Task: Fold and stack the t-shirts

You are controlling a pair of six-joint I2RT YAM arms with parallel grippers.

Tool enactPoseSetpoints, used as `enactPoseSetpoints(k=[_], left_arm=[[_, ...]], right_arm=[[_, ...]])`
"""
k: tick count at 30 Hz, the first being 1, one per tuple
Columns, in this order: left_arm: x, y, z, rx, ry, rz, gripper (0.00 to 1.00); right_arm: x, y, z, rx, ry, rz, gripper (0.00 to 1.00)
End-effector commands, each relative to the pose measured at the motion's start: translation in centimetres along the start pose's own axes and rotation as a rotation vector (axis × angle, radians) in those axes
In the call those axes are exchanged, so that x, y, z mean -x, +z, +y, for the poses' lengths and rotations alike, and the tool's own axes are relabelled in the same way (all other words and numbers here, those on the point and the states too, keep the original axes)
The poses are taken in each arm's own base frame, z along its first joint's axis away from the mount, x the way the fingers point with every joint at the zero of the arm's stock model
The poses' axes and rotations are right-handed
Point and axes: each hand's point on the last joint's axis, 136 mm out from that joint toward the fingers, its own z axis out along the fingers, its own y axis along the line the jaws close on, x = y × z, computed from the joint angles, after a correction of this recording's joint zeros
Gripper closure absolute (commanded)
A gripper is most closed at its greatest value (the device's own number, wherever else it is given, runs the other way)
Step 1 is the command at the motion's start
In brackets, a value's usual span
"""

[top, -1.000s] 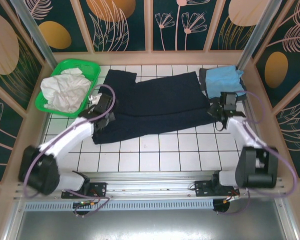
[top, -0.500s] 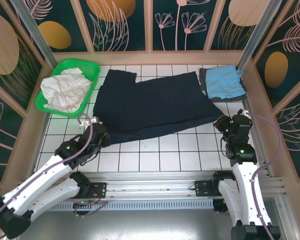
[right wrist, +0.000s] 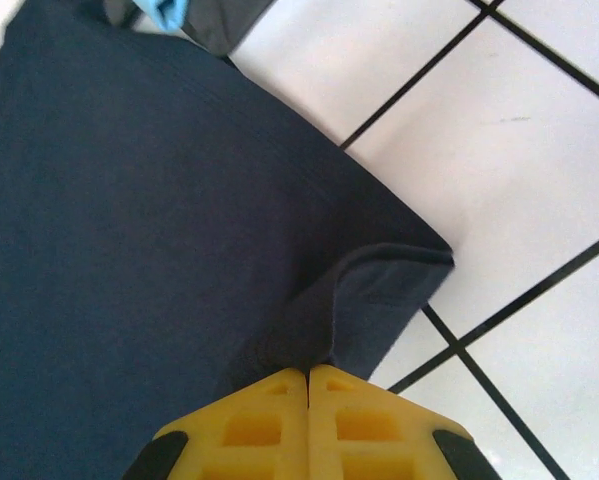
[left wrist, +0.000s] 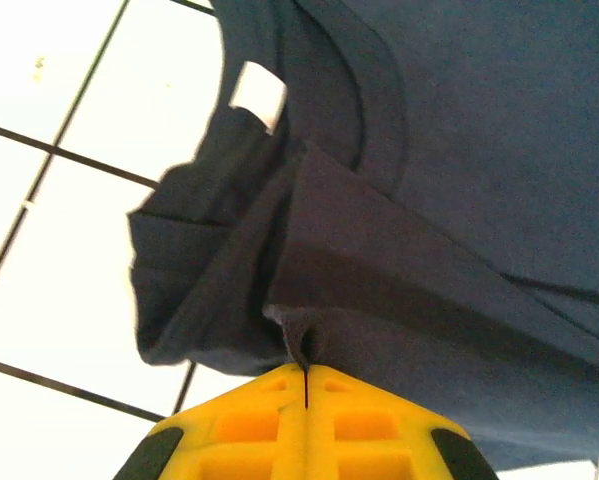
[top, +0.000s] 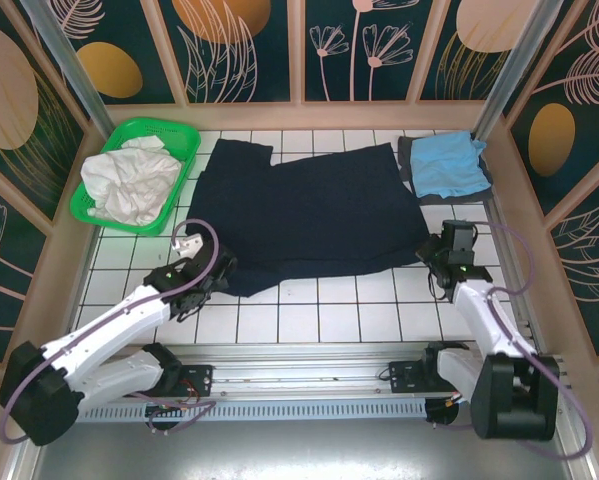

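A large dark navy t-shirt (top: 309, 210) lies spread across the middle of the tiled table. My left gripper (top: 217, 272) is shut on its near left corner. In the left wrist view the yellow jaws (left wrist: 306, 372) pinch a fold of navy cloth (left wrist: 459, 150) just below the collar and white label (left wrist: 258, 95). My right gripper (top: 432, 252) is shut on the near right corner, where the jaws (right wrist: 308, 372) clamp a doubled-over navy hem (right wrist: 379, 300). A light blue t-shirt (top: 447, 165) rests folded on a dark grey one (top: 407, 158) at the back right.
A green plastic basket (top: 129, 128) holding white cloth (top: 129, 185) stands at the back left. Wooden walls ring the table. Bare white tiles (top: 319, 310) lie between the navy shirt and the arm bases.
Both grippers have drawn back toward the near edge with the navy shirt's corners. The shirt's front edge has come nearer and the cloth lies flatter and wider.
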Motion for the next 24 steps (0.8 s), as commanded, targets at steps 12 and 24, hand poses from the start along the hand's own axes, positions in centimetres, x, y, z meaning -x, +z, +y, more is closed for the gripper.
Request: enactPoseSetpoints(k=[12,24], left_arm=[[7.5,4.3,-1.3,0.113,0.039,-0.073,1.00],[9.2,6.7,-2.1,0.175,0.108,-0.029,1.00]], right_arm=[[5.8,4.8,3.7,0.031,-0.038,-0.080,1.00],[5.7,7.5,5.0,0.060,-0.057,-0.001,1.00]])
